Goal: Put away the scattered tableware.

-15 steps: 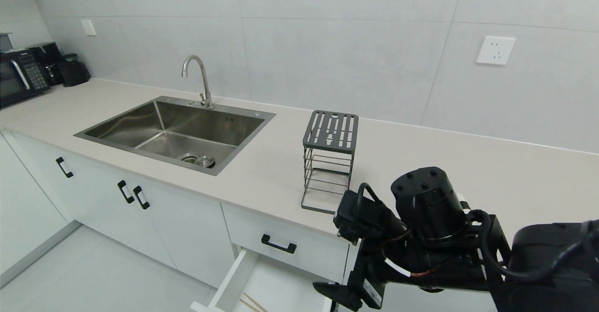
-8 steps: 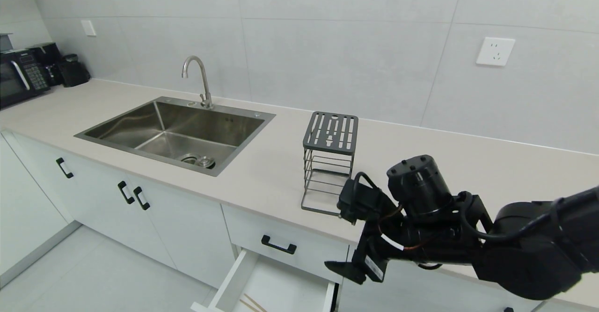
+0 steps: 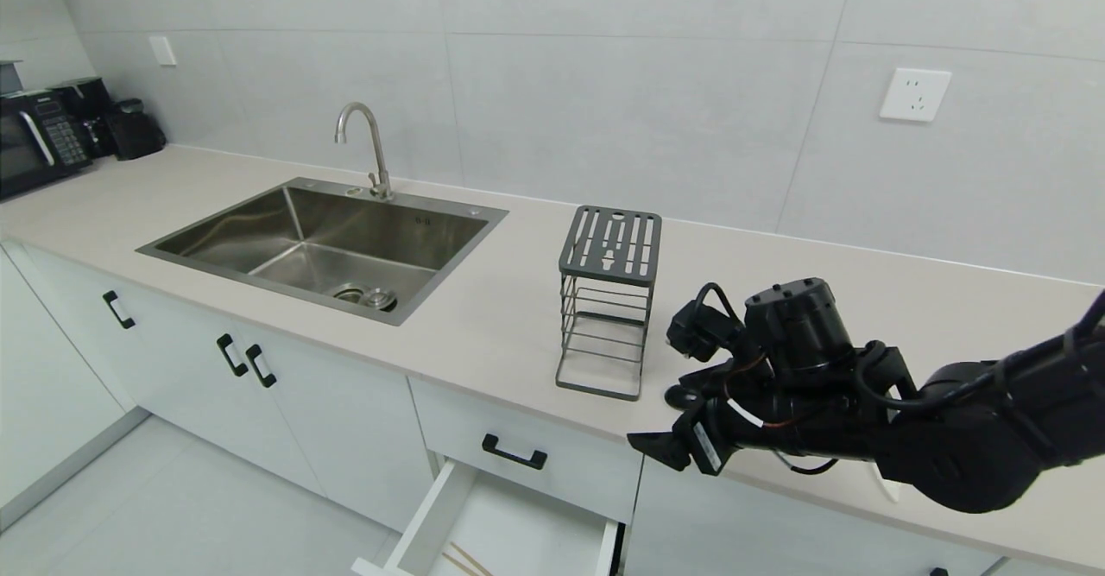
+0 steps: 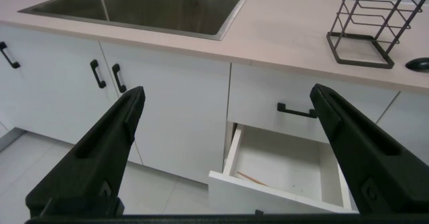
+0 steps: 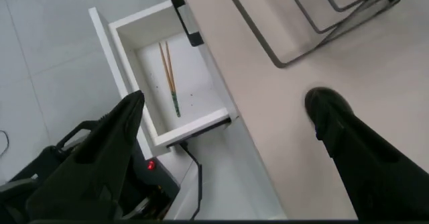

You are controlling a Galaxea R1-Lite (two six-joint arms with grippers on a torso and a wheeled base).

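The right gripper (image 3: 658,423) hangs open and empty at lower right over the table (image 3: 483,317) edge, the chopsticks (image 5: 169,76) lie in the open drawer (image 3: 420,511) at bottom centre, so picking up the black object on the counter seems next.

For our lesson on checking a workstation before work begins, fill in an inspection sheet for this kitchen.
Surface: pale counter with a sink set in.
Job's things: chopsticks lie in the open drawer; rack stands upright on the counter, nothing in it.
Clutter: small black object on the counter right of the rack.
Grippers: right gripper at the counter's front edge beside the rack, fingers open; left gripper faces the cabinets, fingers open.
Cables: black loops at the right wrist.
Surroundings: tiled wall, socket, tap, microwave.
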